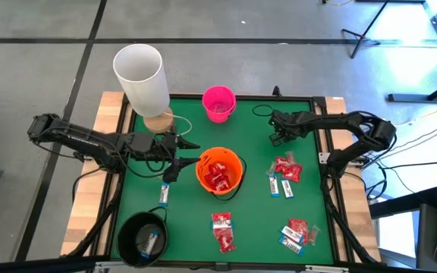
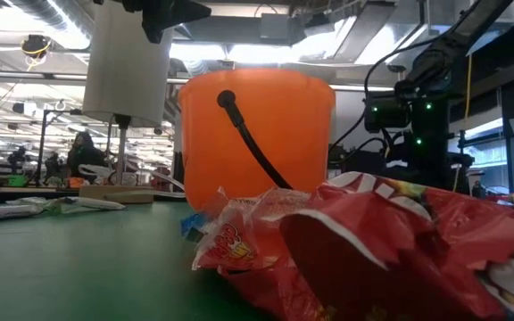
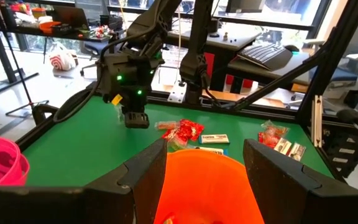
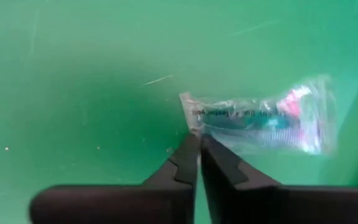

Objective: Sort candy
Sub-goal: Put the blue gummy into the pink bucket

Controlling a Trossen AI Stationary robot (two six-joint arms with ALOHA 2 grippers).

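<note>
Your left gripper (image 1: pixel 190 150) hangs wide open at the orange bucket's (image 1: pixel 232 182) 9 o'clock rim; red candy (image 1: pixel 217 173) lies inside it; your right gripper (image 4: pixel 199 144), at the mat's 2 o'clock, is pinched on a clear wrapper (image 4: pixel 260 121); more candy piles (image 1: pixel 285 170) sit at 4 o'clock

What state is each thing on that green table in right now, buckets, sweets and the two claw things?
Orange bucket: upright, holds red candy packets.
Pink bucket: upright; contents unclear.
Black bucket: upright, holds a white-and-blue bar.
White lamp: standing on a wooden base.
Loose candy: scattered on the mat, unsorted.
Left end effector: open, at the orange bucket's rim.
Right end effector: closing, tips at the end of a clear-wrapped bar.
</note>
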